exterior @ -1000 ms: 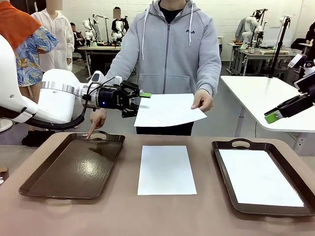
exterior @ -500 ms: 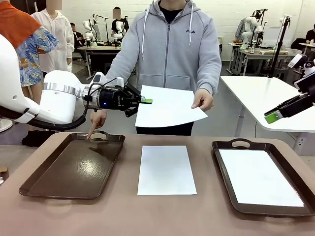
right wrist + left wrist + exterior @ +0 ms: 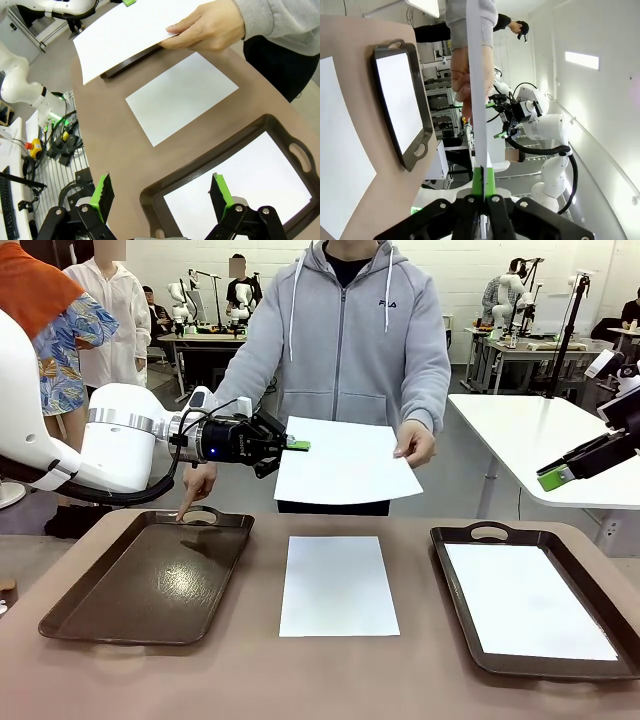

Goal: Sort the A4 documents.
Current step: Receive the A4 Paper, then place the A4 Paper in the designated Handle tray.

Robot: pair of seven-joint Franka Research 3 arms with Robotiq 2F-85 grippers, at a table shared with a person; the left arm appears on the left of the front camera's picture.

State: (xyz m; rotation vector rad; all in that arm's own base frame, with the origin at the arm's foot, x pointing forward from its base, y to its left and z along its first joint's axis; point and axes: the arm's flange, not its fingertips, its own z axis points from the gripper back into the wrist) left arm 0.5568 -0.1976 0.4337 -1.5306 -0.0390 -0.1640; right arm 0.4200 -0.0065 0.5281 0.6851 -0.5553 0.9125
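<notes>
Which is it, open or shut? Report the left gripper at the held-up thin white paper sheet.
Shut: the left gripper pinches the thin white paper sheet at its edge between its green pads.

- Brown desk (image 3: 250,680), the person standing at its far side.
- Dark brown tray (image 3: 150,585), glossy, with a loop handle at its far end, on the desk's left part.
- Second dark brown tray (image 3: 450,585) with the same handle, on the right part.
- Grey zip hoodie (image 3: 345,350) on the person.
- White desk (image 3: 520,430) behind, to the right.
</notes>
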